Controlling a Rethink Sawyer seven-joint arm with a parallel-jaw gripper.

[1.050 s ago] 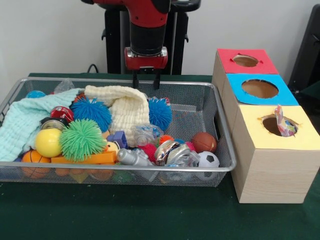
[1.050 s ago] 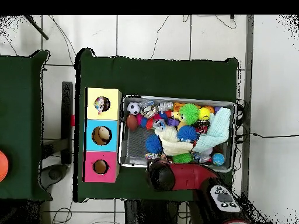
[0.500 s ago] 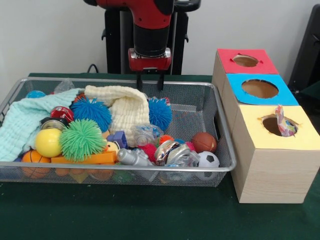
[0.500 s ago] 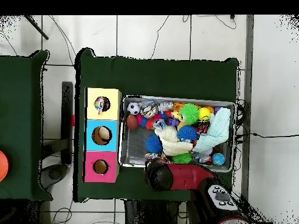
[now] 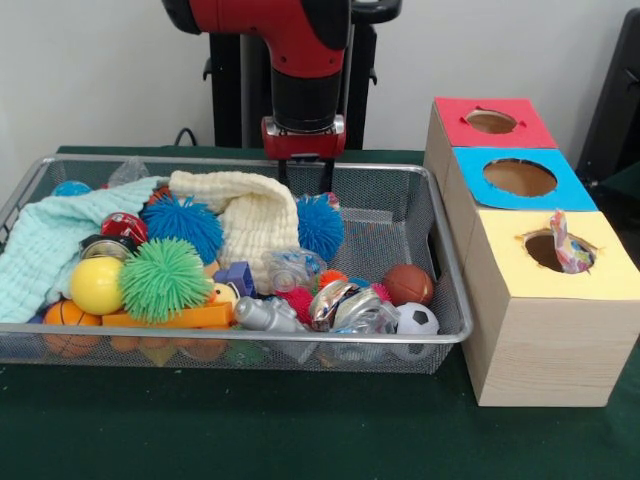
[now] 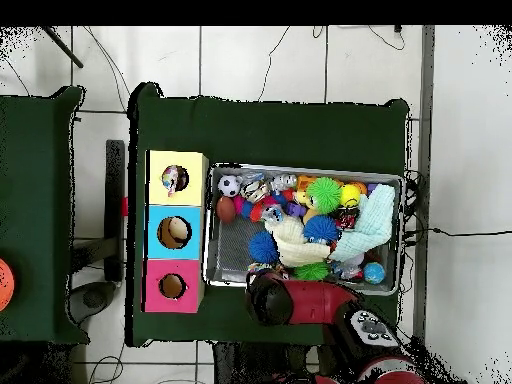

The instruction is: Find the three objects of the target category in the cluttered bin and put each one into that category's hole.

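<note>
A wire mesh bin (image 5: 455,290) holds a jumble of toys. My gripper (image 5: 305,185) hangs open over the bin's far side, with nothing between its fingers. It is just above the right end of a cream cloth (image 5: 250,215) and a blue spiky ball (image 5: 321,225). A second blue spiky ball (image 5: 183,225) and a green one (image 5: 164,278) lie further left. The red (image 5: 535,130), blue (image 5: 570,190) and yellow (image 5: 610,265) hole boxes stand to the right. In the overhead view the arm (image 6: 300,300) hides the gripper at the bin's edge (image 6: 212,225).
A mint cloth (image 5: 50,240) covers the bin's left end. A yellow ball (image 5: 96,285), a brown ball (image 5: 408,284), a soccer ball (image 5: 417,320) and shiny wrappers fill the front. A crumpled wrapper (image 5: 565,248) sticks out of the yellow box's hole.
The gripper has moved a little to the right in the front view and come down toward the cream cloth and blue spiky ball. It stays open; the toys have not moved.
</note>
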